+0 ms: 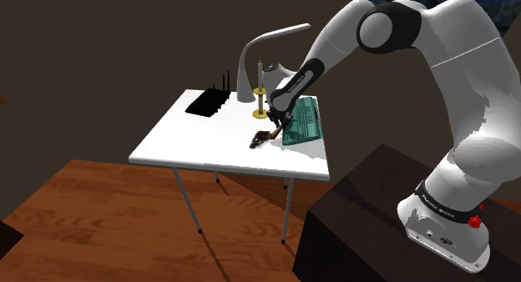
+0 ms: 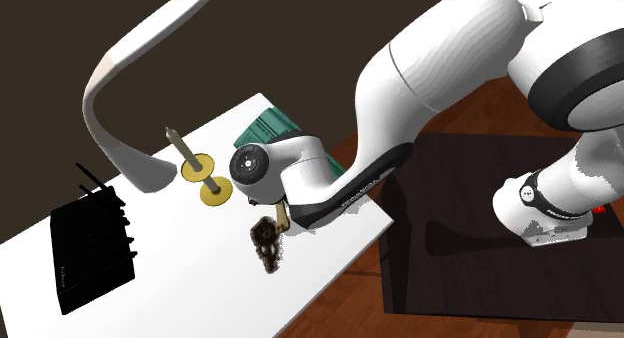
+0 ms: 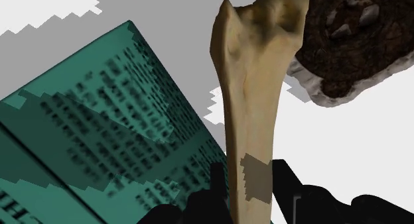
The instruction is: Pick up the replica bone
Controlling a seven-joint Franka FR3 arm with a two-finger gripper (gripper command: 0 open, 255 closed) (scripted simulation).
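Bone [image 3: 251, 110] is pinched low on its shaft by my gripper [image 3: 249, 184], at the white table [image 1: 209, 143] beside the teal book [image 3: 99, 123]. The risk I see is that it knocks against the dark lump [image 3: 351, 44] lying beyond its far end.

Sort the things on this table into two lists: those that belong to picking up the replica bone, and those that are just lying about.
Part of the job:
- bone, tan all over
- gripper, clasping the bone's shaft

Just lying about, on the white table:
- teal book
- candle in its gold-coloured holder
- white lamp
- black box with antennas
- dark brown lump
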